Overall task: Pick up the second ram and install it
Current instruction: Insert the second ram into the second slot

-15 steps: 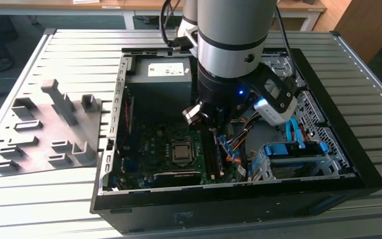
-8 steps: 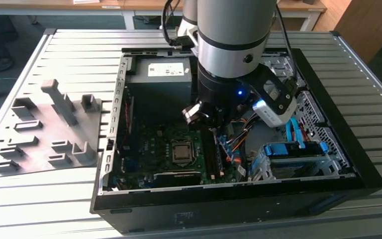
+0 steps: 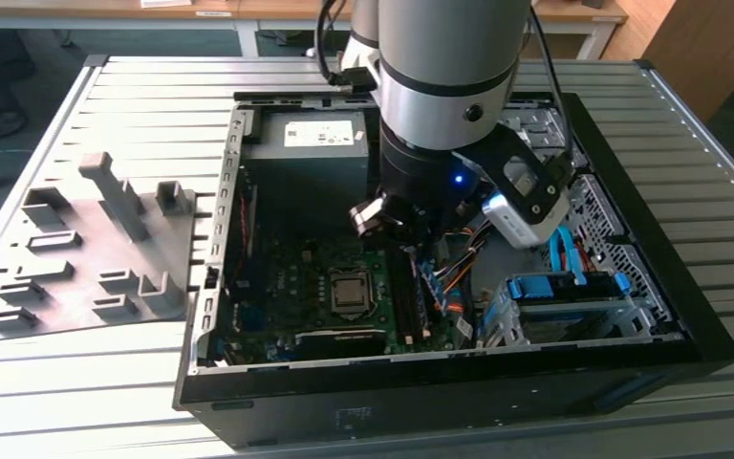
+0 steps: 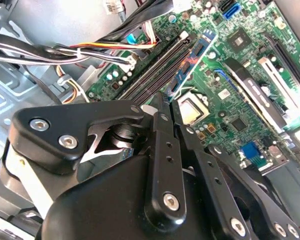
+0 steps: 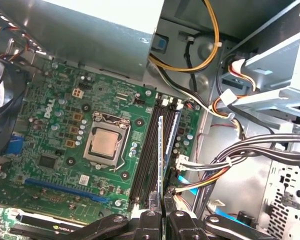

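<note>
gripper (image 3: pixel 390 229) at centre of exterior view, inside the pc case (image 3: pixel 341 411). jaws pinching the second ram (image 5: pixel 161 150) edge-on; its long axis parallel to the memory slots (image 5: pixel 151 150), just over them.

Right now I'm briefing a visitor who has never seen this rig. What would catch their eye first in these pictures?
In the exterior view, the silver-and-black robot arm reaches down into the open black computer case on the slatted metal table. In the first wrist view, its gripper pinches a thin dark memory stick edge-on over the black memory slots, beside the silver processor socket on the green motherboard.
</note>
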`<state>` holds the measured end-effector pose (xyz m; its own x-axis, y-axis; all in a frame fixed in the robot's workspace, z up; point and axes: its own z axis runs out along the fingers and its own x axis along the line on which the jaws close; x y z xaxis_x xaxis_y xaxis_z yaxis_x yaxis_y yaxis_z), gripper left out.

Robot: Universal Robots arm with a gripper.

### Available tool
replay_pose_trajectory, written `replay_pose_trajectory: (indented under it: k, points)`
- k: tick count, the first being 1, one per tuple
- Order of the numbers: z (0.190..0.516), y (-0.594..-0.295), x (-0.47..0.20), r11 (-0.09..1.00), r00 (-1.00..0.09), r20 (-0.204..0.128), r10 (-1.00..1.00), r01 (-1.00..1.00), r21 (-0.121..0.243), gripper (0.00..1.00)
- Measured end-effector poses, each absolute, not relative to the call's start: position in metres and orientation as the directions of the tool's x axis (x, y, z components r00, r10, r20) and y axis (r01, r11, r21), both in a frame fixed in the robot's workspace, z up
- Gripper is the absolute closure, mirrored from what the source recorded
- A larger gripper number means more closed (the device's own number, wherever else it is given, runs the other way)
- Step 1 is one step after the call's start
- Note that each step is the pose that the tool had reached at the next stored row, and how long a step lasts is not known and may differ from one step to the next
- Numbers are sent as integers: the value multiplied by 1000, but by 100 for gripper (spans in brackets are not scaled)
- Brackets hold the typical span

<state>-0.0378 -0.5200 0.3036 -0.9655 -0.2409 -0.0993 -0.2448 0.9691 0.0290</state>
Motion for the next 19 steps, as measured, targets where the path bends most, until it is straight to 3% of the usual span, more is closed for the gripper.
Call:
replay_pose_trajectory:
  k: [19]
  points:
    - [303, -520, -38, 990, -986, -99, -136, -139, 29, 86]
